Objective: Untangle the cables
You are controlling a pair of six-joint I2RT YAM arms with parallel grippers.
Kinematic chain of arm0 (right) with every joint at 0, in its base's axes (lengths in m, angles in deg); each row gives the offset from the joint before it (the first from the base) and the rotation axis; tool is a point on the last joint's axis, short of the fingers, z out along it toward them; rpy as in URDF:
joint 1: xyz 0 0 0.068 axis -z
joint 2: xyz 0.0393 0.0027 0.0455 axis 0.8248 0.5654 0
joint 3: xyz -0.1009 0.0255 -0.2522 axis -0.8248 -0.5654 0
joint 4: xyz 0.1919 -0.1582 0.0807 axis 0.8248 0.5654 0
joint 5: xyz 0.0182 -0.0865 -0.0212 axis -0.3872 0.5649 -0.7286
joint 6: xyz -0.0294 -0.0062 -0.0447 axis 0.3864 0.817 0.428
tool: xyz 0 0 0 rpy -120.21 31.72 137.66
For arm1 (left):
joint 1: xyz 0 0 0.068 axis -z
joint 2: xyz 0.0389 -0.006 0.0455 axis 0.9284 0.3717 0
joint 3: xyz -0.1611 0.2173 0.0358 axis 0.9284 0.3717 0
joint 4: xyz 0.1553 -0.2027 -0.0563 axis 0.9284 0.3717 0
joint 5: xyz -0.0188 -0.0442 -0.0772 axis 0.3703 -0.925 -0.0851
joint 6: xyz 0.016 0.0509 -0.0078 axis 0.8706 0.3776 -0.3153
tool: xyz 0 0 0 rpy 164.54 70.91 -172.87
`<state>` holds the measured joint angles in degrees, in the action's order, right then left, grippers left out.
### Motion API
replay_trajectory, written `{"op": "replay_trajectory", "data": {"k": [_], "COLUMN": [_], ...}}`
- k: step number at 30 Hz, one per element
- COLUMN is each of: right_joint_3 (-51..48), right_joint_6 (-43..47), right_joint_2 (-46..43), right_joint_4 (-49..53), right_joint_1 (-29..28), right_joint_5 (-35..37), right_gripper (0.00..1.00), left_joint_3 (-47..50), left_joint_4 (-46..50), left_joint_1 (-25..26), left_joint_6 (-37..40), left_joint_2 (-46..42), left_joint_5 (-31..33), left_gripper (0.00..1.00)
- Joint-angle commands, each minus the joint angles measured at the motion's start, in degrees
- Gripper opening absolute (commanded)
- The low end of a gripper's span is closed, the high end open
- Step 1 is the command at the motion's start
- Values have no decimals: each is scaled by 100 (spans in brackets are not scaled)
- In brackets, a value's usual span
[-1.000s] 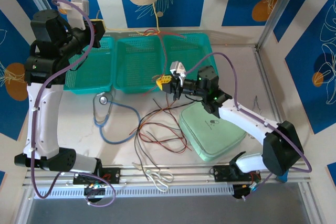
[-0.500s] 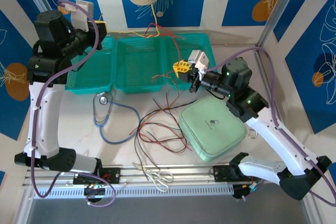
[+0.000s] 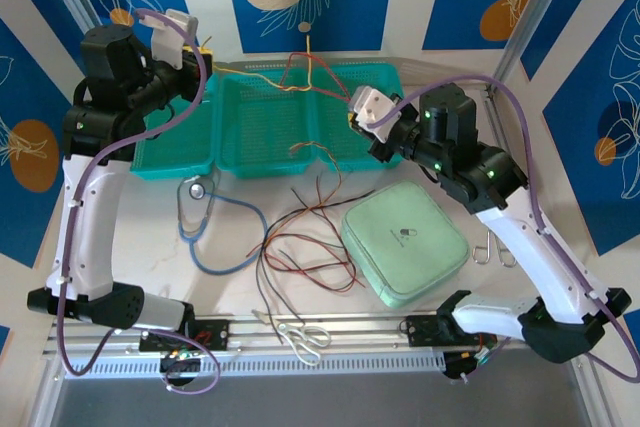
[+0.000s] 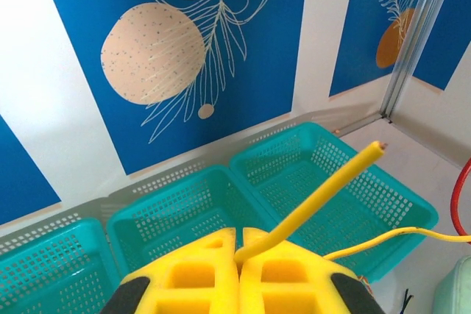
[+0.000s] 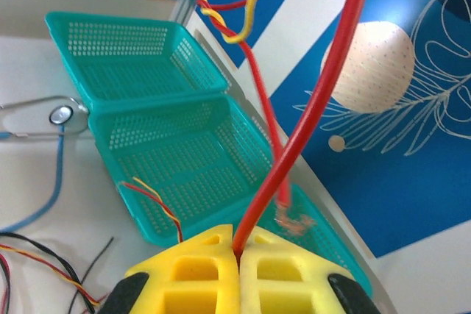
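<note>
The left arm [image 3: 85, 187] is raised at the far left over the left basket [image 3: 175, 142], its jaws closed on a yellow cable [image 4: 316, 195] whose cut end sticks up past the fingertips. From there the yellow cable runs right through the air and twists with a red cable [image 5: 313, 101] above the middle basket [image 3: 262, 122]. On the surface [image 3: 150, 247], just near of the left basket, lies a stethoscope [image 3: 198, 190]. Right of it, about the middle, the rest of the cables [image 3: 300, 247] sit in a loose heap of red, black and tan loops, touching the left edge of a green case [image 3: 405, 237]. Scissors [image 3: 303, 339] lie at the near edge below the heap. A short red-and-yellow twisted end [image 5: 152, 198] hangs by the middle basket's near wall. The right arm [image 3: 530, 237] reaches over the right basket [image 3: 375, 77], its jaws closed on the red cable, which rises from them toward the twist.
</note>
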<state>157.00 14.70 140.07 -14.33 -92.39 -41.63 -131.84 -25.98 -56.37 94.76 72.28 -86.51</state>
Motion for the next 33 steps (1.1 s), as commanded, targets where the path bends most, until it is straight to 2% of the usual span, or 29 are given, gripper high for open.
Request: {"op": "replay_trajectory", "data": {"k": [1, 7, 13, 16, 18, 21, 24, 26, 29, 33], "right_joint_3": [143, 455, 1144, 1486, 1859, 2720, 3939, 4363, 3933, 2377], "right_joint_6": [324, 739, 1188, 1205, 983, 741, 271, 34, -175, -512], "right_joint_2": [-211, -125, 338, 569, 831, 1496, 2410, 2846, 2902, 2255], "right_joint_4": [338, 207, 83, 60, 152, 636, 1683, 2208, 2432, 1878], "right_joint_1": [129, 132, 43, 227, 532, 837, 1195, 1386, 1506, 1566], "right_joint_5": [424, 538, 344, 133, -263, -599, -963, -1143, -1240, -1498], "right_gripper": [0, 0, 0, 0, 0, 0, 0, 0, 0, 0], "left_joint_3": [18, 130, 145, 196, 237, 346, 438, 481, 508, 457], "left_joint_4": [71, 32, 99, 100, 79, -72, -277, -450, -855, -1415], "left_joint_1": [54, 148, 328, 374, 383, 392, 392, 392, 392, 383], "left_joint_6": [243, 394, 547, 607, 623, 584, 446, 303, 21, -327], "left_joint_2": [-158, -140, -115, -142, -180, -230, -288, -313, -326, -276], "left_joint_5": [-36, -163, -104, -108, -172, -273, -290, -200, -45, 200], "left_gripper": [0, 0, 0, 0, 0, 0, 0, 0, 0, 0]}}
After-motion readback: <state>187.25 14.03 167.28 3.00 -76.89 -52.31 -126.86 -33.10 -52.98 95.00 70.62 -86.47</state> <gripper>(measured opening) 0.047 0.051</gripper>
